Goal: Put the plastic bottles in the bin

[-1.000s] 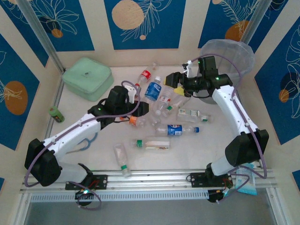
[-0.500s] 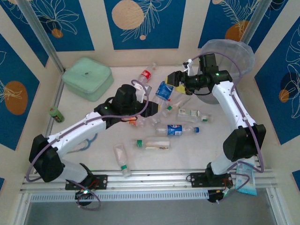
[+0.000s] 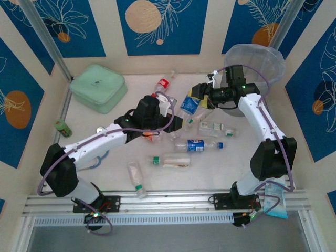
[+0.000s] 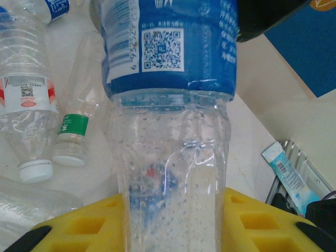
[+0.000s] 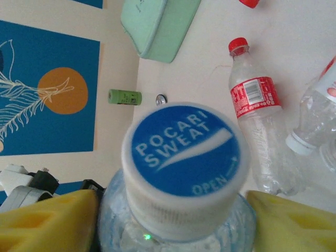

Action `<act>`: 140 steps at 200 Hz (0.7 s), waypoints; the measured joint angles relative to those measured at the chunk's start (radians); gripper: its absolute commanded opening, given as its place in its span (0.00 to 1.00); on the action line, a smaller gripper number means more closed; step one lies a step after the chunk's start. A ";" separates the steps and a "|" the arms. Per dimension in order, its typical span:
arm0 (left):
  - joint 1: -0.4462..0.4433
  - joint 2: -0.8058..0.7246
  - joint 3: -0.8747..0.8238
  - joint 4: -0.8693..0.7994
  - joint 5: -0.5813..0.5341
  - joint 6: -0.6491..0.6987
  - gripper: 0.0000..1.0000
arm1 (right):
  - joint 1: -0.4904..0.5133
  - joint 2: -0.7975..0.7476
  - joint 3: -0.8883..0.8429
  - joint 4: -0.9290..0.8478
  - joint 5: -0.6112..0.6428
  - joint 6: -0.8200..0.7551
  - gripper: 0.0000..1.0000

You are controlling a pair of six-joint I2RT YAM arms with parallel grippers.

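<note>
The pale bench (image 3: 220, 176) carried everything, boxed in by blue-and-cream panels. In its far right corner stood the bin (image 3: 270, 63), tall, grey and translucent, its lower part hidden behind the right arm (image 3: 260, 118). That arm rose from its base at the near edge, folded at an elbow close to the right wall, and ran back beside the bin with its wrist turned left toward the middle. The left arm (image 3: 94, 144) folded low on the left side, and its forearm stretched far across to the centre. A mint-green case (image 3: 97, 86) lay flat at the far left.

Between the two wrists was the blue-labelled bottle (image 3: 189, 104), tilted, outside the bin and just to its left. The left fingers (image 4: 73, 223) pinched its clear lower body, with the yellow pads tight on both sides. In that wrist view its cap end was cut off. The right fingers (image 5: 47, 220) flanked its shoulder just under the white-and-blue cap, close against it. Whether they pressed on it I could not tell. From above, both sets of fingers were hard to make out.

The other bottles (image 3: 199, 145) lay scattered over the middle of the bench, some half hidden under the left wrist. A small green can (image 3: 63, 127) stood near the left wall.
</note>
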 measured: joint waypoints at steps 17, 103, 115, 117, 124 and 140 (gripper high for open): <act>0.000 0.007 0.005 0.005 -0.011 0.008 0.38 | -0.003 0.000 -0.003 0.003 0.006 0.011 0.57; -0.003 -0.070 -0.070 0.028 -0.197 0.002 1.00 | -0.052 -0.003 0.150 -0.023 0.167 -0.022 0.41; -0.003 -0.098 -0.082 0.005 -0.227 -0.003 1.00 | -0.071 -0.016 0.181 -0.013 0.241 -0.043 0.32; -0.003 -0.101 -0.084 0.002 -0.230 -0.003 1.00 | -0.074 -0.020 0.185 -0.011 0.254 -0.047 0.31; -0.002 -0.113 -0.087 -0.017 -0.246 -0.007 1.00 | -0.085 -0.035 0.197 -0.004 0.305 -0.062 0.27; 0.002 -0.124 -0.091 -0.060 -0.280 -0.020 1.00 | -0.113 -0.068 0.232 0.008 0.409 -0.094 0.16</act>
